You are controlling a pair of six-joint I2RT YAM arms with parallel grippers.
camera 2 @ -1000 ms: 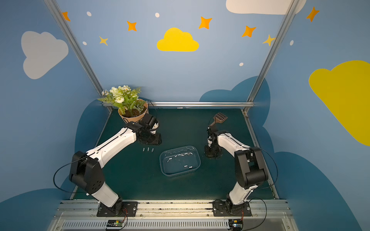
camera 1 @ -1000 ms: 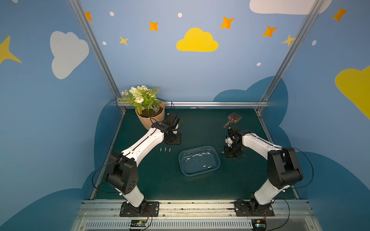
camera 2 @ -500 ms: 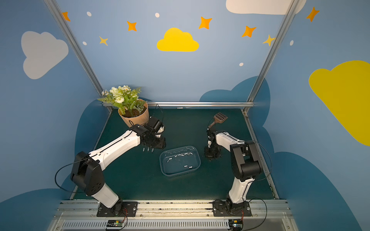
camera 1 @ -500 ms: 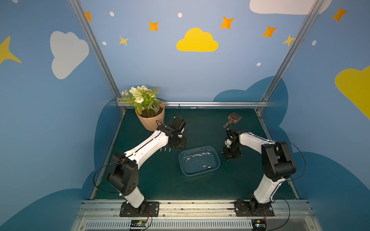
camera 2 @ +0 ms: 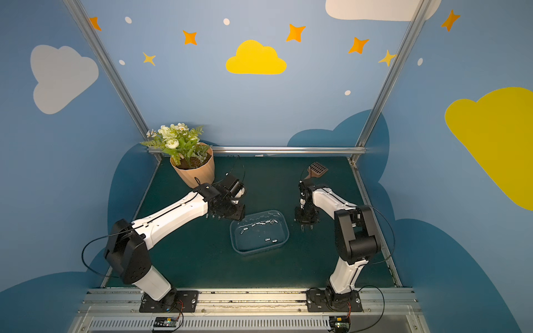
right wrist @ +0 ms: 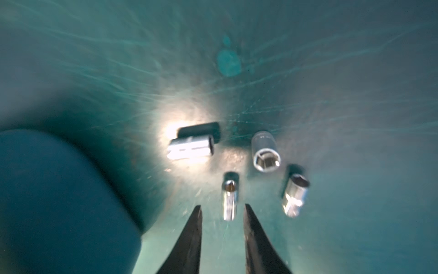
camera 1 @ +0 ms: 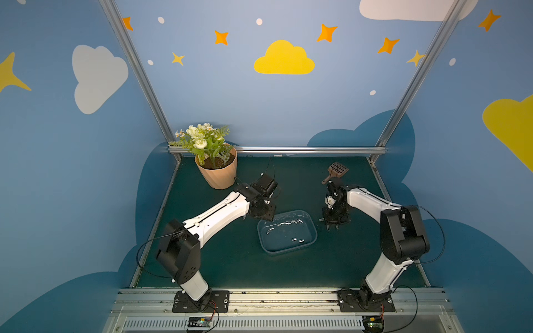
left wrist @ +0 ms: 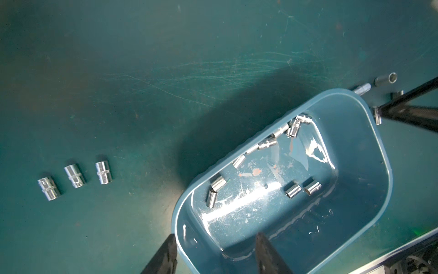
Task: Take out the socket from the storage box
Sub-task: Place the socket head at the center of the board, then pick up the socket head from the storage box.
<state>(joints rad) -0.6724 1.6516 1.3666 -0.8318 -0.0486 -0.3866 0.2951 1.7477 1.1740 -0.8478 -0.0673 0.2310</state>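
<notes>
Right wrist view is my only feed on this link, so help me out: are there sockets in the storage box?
Observer: Yes. The left wrist view shows several loose sockets lying in the storage box, most along one long wall.
Operator: Where is the left gripper?
Observer: The left gripper is open above one end of the box, holding nothing.
Operator: Anything set out on its side?
Observer: A row of three sockets lies on the mat, apart from the box.
</notes>
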